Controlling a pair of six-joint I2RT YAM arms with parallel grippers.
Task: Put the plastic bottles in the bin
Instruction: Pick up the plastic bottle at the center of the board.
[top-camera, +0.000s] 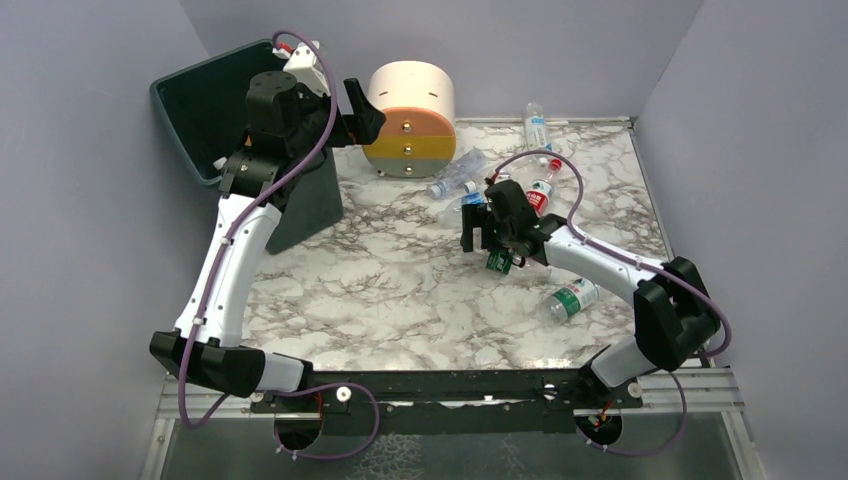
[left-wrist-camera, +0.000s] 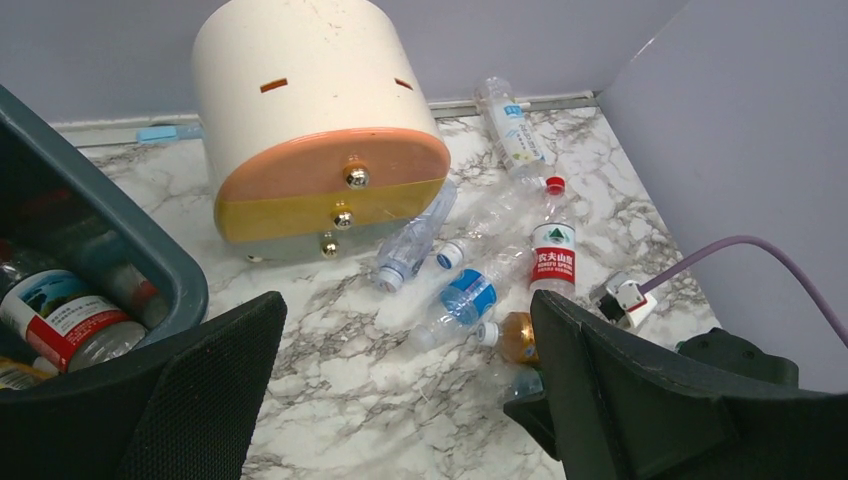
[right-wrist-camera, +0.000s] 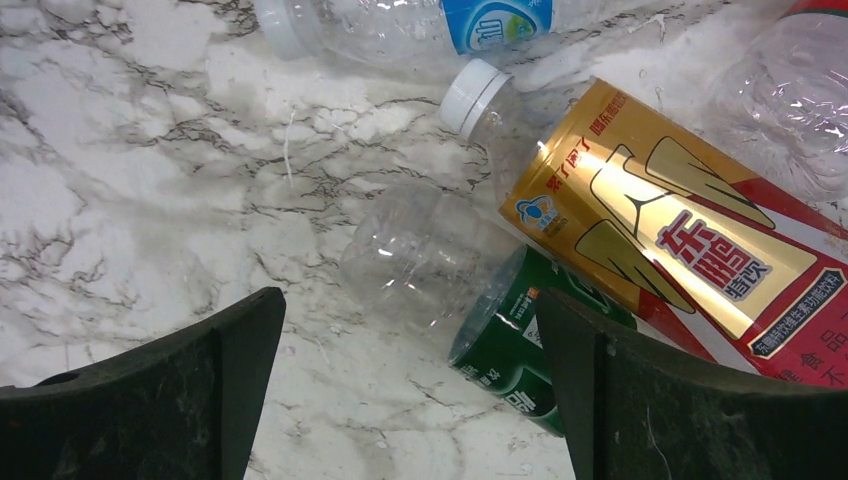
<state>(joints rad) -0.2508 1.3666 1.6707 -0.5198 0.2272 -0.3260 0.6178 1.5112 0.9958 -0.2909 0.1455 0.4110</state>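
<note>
The dark green bin (top-camera: 195, 95) stands at the back left, and the left wrist view shows bottles (left-wrist-camera: 60, 320) lying inside its rim (left-wrist-camera: 165, 270). My left gripper (top-camera: 365, 112) hangs open and empty beside the bin, high over the table (left-wrist-camera: 410, 400). Several plastic bottles lie in a loose heap mid-table: a blue-labelled one (left-wrist-camera: 468, 295), a red-labelled one (left-wrist-camera: 553, 258) and a gold-and-red one (right-wrist-camera: 660, 220). My right gripper (top-camera: 485, 240) is open low over a clear green-labelled bottle (right-wrist-camera: 500, 340), which lies against the right finger (right-wrist-camera: 640, 400), ungripped.
A round cream, orange and yellow drawer unit (top-camera: 410, 115) stands at the back, right of the bin. One bottle (top-camera: 537, 125) lies by the back wall and another with a green label (top-camera: 573, 297) near the right arm. Walls enclose the marble table (top-camera: 380, 290).
</note>
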